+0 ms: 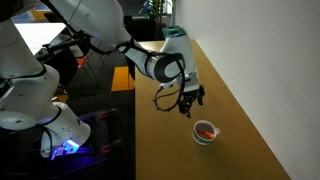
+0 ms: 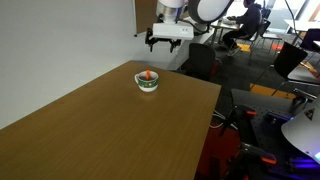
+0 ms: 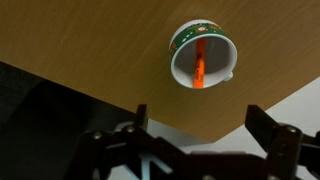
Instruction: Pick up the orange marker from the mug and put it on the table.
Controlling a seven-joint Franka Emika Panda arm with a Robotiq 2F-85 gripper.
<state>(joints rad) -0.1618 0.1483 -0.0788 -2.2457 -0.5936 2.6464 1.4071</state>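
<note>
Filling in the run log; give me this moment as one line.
phase: pre-grasp | pincer: open, empty, raised, apart from mug | orange marker: inside mug | table: marker not yet on it

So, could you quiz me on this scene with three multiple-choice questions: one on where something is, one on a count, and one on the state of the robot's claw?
1. Where is the orange marker?
A) lying on the table
B) inside the mug
C) held in the gripper

2. How many mugs are on the table?
A) one
B) two
C) three

3. The gripper is:
A) shut on the orange marker
B) shut on the mug's rim
C) open and empty

Answers:
1 B: the wrist view shows it lying inside the mug.
2 A: both exterior views show a single mug.
3 C: its fingers stand wide apart with nothing between them.
</note>
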